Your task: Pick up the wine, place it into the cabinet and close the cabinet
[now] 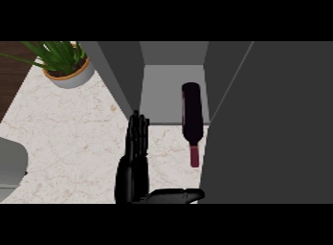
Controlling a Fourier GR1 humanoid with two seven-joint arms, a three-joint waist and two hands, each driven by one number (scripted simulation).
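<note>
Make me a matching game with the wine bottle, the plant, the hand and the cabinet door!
Things:
1. wine bottle
2. plant
3. hand
4. cabinet door

Descriptions:
A. in a pot at the counter's far left corner
B. black, fingers straight, left of the bottle
C. big, dark grey, standing open on the right
D. dark with a red neck, lying half inside the cabinet

Pairs: 1-D, 2-A, 3-B, 4-C

Pale marble-look counter top [70, 139] under the glossy black plastic-looking hand [135, 158] has a smooth finish with faint veins. Just right of the fingers, the dark glassy wine bottle [191, 115] looks smooth. Grey cabinet panels [282, 119] are flat matt, wood-grain brown floor strip [3, 81] far left.
</note>
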